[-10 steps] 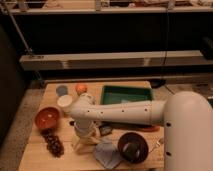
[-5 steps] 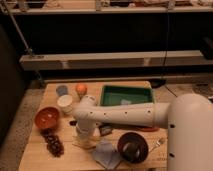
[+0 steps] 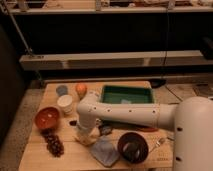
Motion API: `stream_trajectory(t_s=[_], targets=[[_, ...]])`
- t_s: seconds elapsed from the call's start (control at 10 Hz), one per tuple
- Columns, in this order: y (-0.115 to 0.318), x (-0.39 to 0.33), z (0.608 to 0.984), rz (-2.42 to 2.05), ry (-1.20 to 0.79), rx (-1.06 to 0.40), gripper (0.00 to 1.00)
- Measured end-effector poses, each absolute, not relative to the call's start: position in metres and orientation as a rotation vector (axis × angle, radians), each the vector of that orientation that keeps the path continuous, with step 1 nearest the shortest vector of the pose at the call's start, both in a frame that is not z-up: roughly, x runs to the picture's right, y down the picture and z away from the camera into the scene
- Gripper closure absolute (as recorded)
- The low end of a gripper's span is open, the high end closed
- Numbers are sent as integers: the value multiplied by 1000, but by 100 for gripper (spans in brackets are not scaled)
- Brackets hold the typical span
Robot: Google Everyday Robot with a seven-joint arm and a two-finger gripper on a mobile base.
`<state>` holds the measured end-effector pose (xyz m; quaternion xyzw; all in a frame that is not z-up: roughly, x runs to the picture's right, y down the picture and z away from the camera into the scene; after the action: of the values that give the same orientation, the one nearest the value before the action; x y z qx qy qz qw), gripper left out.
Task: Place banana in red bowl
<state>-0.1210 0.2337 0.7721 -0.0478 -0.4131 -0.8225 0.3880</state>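
The red bowl (image 3: pixel 47 118) stands at the table's left, orange-red with a lighter inside and nothing in it. My gripper (image 3: pixel 85 134) hangs from the white arm (image 3: pixel 125 114) and points down at the table, a short way right of the bowl. A pale yellowish shape (image 3: pixel 81 139) right under the gripper looks like the banana, mostly hidden by the gripper. I cannot tell whether the gripper holds it.
A white cup (image 3: pixel 65 103), a grey-blue cup (image 3: pixel 61 90) and an orange (image 3: pixel 81 89) stand behind the bowl. A green tray (image 3: pixel 127 94) is at the back. Dark grapes (image 3: pixel 53 143), a blue-grey cloth (image 3: pixel 105 151), a dark brown bowl (image 3: pixel 132 146) and a fork (image 3: pixel 160 142) lie in front.
The arm's wrist has risen slightly and the gripper stays low over the pale shape. The bowls and cups have not moved.
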Motion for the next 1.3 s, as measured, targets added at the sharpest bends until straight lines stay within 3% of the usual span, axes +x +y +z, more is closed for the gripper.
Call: stream_trajectory(t_s=[0.5, 0.9, 1.3], targets=[[118, -156, 707, -2133, -997, 58, 100], [36, -210, 656, -2049, -956, 380, 100], [23, -276, 642, -2004, -1008, 566, 100]])
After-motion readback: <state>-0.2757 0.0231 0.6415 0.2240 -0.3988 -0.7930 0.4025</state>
